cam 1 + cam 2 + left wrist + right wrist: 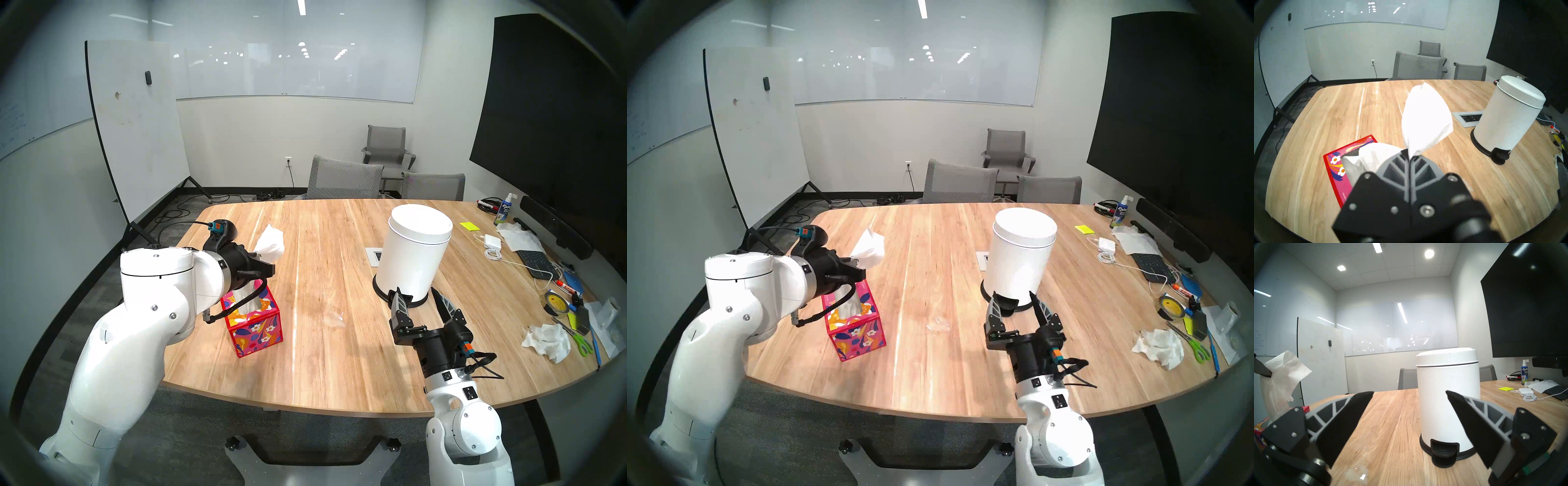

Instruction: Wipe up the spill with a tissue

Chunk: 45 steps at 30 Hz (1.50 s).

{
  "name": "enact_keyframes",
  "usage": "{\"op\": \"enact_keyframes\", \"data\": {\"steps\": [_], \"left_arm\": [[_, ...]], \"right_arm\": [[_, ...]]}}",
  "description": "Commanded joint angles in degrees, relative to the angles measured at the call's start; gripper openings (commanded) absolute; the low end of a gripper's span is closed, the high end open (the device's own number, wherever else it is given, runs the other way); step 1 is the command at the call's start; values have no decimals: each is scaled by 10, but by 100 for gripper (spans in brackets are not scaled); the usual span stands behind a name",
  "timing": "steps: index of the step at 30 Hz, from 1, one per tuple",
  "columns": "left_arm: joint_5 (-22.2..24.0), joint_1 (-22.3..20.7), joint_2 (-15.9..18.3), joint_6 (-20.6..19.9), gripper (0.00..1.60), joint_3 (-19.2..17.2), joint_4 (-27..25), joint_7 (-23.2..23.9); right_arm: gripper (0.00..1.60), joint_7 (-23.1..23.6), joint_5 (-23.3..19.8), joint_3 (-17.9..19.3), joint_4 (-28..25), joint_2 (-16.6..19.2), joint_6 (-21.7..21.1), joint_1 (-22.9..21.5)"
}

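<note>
My left gripper point(261, 260) is shut on a thin white tissue point(269, 243), which fans upward from the fingertips. It is held in the air just above a red floral tissue box point(254, 327) at the table's left. In the left wrist view the tissue point(1425, 118) rises from the closed fingertips point(1411, 155). The spill point(334, 319) is a small clear glossy patch on the wood, between the box and my right gripper point(416, 292). The right gripper hovers open and empty in front of the white bin. The right wrist view shows the spill point(1357, 475) at its lower left.
A white pedal bin point(414, 251) stands mid-right on the wooden table point(305, 373). A crumpled white paper wad point(546, 341), scissors, tape, a keyboard and cables crowd the right edge. Another tissue point(1376, 152) pokes from the box. Grey chairs stand behind the far edge.
</note>
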<state>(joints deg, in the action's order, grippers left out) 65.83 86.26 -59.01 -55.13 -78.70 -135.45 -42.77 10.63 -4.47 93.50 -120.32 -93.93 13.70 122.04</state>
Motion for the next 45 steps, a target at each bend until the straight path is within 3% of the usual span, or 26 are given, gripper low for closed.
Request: {"op": "enact_keyframes", "data": {"steps": [1,14,23,32,39,45], "left_arm": [[35,1,11,1,0,-7,-46,-22],[89,10,23,1,0,-8,-46,-51],[111,-18,14,1,0,18,-46,-75],[101,-39,-17,1,0,91,-46,-109],[67,-25,-40,8,0,145,-46,-131],[24,-35,-68,26,0,200,-3,-127]], "right_arm": [[160,1,0,0,-13,1,2,-2],[160,1,0,0,-13,1,2,-2],[160,1,0,0,-13,1,2,-2],[160,1,0,0,-13,1,2,-1],[160,1,0,0,-14,1,2,-1],[160,1,0,0,-14,1,2,-1]]}}
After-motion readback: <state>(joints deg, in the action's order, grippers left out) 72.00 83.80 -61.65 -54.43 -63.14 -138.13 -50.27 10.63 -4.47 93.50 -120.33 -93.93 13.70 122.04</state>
